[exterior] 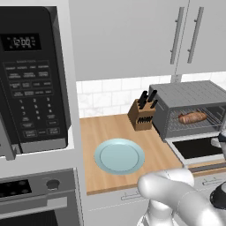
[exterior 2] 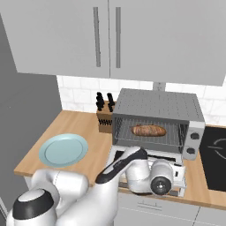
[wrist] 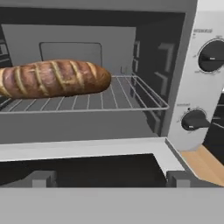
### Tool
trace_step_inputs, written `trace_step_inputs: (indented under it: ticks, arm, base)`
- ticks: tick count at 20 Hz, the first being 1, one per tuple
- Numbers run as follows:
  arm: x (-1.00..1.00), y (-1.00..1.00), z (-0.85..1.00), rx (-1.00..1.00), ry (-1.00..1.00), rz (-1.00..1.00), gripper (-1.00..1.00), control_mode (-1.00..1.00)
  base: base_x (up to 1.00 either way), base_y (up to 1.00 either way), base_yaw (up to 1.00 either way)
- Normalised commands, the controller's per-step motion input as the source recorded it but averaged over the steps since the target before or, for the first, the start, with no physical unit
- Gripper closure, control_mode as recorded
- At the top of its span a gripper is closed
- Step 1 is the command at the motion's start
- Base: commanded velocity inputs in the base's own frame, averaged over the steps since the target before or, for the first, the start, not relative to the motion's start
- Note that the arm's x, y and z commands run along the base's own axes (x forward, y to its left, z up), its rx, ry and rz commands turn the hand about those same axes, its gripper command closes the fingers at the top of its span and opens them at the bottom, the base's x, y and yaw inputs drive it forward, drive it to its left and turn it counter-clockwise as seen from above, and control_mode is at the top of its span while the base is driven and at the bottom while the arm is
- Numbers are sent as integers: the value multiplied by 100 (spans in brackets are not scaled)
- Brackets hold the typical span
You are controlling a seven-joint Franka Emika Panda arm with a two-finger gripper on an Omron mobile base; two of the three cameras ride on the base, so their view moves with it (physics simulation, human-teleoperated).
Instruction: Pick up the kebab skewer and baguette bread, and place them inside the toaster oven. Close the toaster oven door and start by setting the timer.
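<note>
Parked the base square to the toaster oven so the arm could reach straight in over the dropped door, which lay flat toward me. The bread sat lengthwise on the wire rack, roughly centered and toward the front, which I figured kept it clear of the door when it swings up. The gripper hung low, just in front of the door's edge, fingers spread about as wide as they go, nothing between them. That made sense to me: empty, open and looking straight into the cavity.

Couldn't find the skewer anywhere: not on the rack beside the loaf, and not on the blue plate, which lay bare on the counter well left of the oven. It might have been hidden behind the bread, I honestly couldn't tell.

Two knobs on the right-hand panel, one above the other. My guess was the door comes next, then a timer knob, though I couldn't read which one.
</note>
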Motion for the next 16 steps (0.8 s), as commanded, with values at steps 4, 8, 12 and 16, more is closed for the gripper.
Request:
trace_step_inputs:
  ticks: [4, 8, 12, 16]
  arm:
    - [-99, -43, -20, 0, 12, 0, -100, -100]
    - [-79, -14, -29, 0, 14, 0, -100, -100]
    - [-65, -9, -34, 0, 12, 1, -100, -100]
    - [-36, -2, -34, 0, 7, 3, -100, -100]
  base:
    - [0, 0, 0]
    - [0, 0, 0]
    - [0, 0, 0]
    - [0, 0, 0]
